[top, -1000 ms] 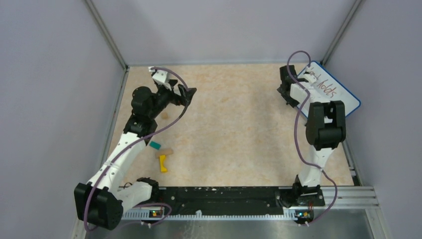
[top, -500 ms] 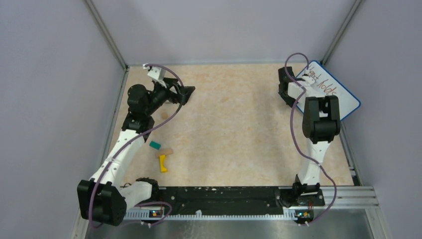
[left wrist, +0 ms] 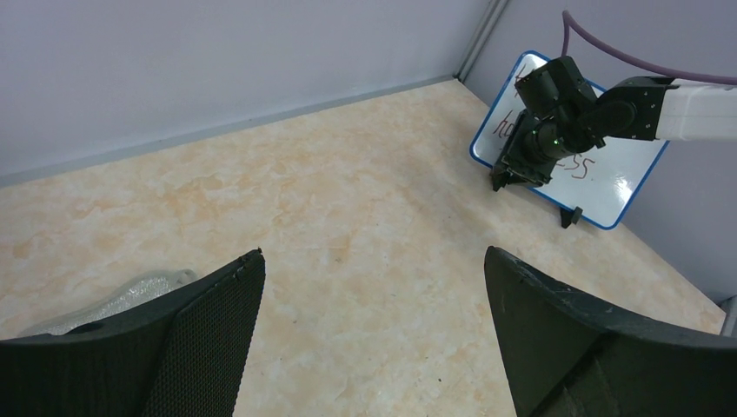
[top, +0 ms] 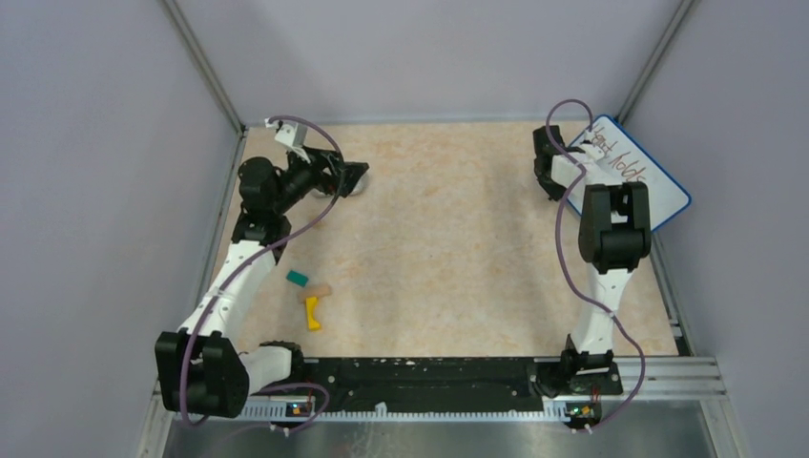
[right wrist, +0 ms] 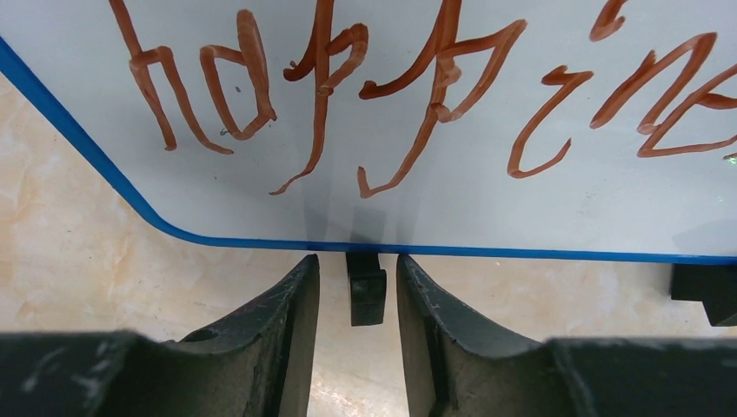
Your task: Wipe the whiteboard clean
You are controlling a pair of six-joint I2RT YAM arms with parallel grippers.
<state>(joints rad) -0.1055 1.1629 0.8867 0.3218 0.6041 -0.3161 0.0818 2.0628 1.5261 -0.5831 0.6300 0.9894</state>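
Blue-rimmed whiteboard [right wrist: 487, 213], right jaws apart astride its black foot [right wrist: 366, 295], left jaws spread

Reddish-brown handwriting [right wrist: 322, 95] on the whiteboard [right wrist: 487, 208] seems to read "happin…", its last letters cut off at the picture's edge.

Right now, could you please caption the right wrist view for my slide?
Right gripper straddles the black foot beneath the whiteboard, handwriting unerased.
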